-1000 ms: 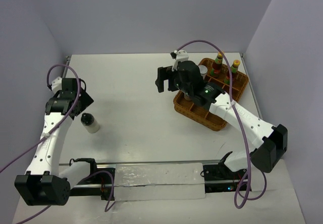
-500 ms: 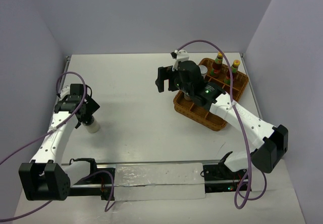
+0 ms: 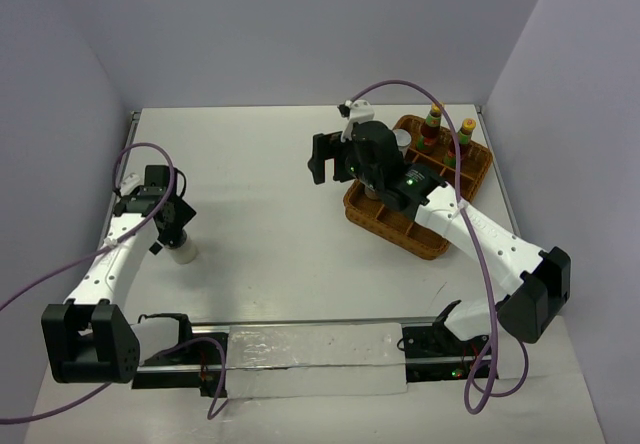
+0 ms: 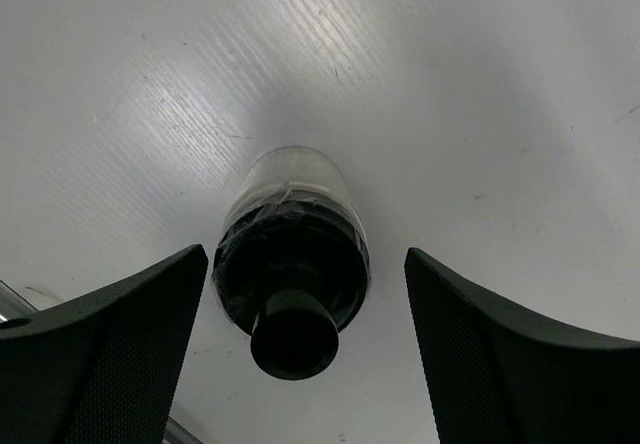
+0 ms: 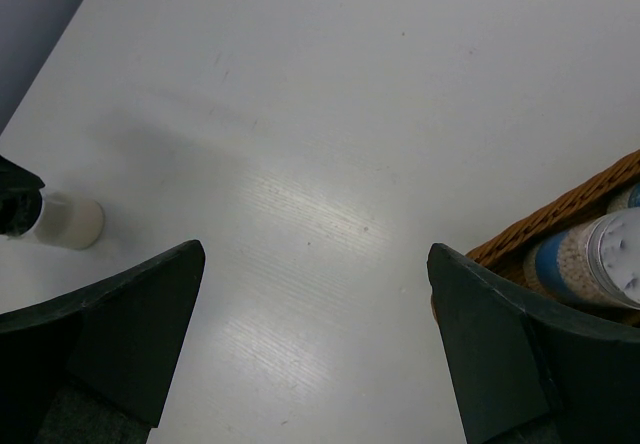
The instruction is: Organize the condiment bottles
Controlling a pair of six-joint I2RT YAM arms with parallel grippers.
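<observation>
From above, the left gripper (image 3: 171, 228) stands over a squat pale bottle with a black cap (image 3: 183, 254) on the smooth white table (image 3: 260, 214), well to the left. At the right, an oblong brown woven basket (image 3: 425, 240) holds two slim dark bottles with yellow caps (image 3: 434, 122) at its far end and a round silver lid (image 3: 401, 139) half hidden behind the right arm. The right gripper (image 3: 322, 158) hangs over bare table just left of the basket. The left wrist view looks down the squat bottle: a glossy black shoulder and narrow round cap over a clear-walled, pale body. The two matte black, finely textured fingers (image 4: 110, 359) flank it with their tips apart (the left one is very near the shoulder, while the right shows a clear gap), so nothing is clamped. In the right wrist view the broad dark fingers (image 5: 515, 354) are spread wide with only faintly streaked tabletop between them. At the right edge, a white bottle with a blue band (image 5: 590, 264) stands inside the basket's braided rim, and the squat bottle shows small at far left.
</observation>
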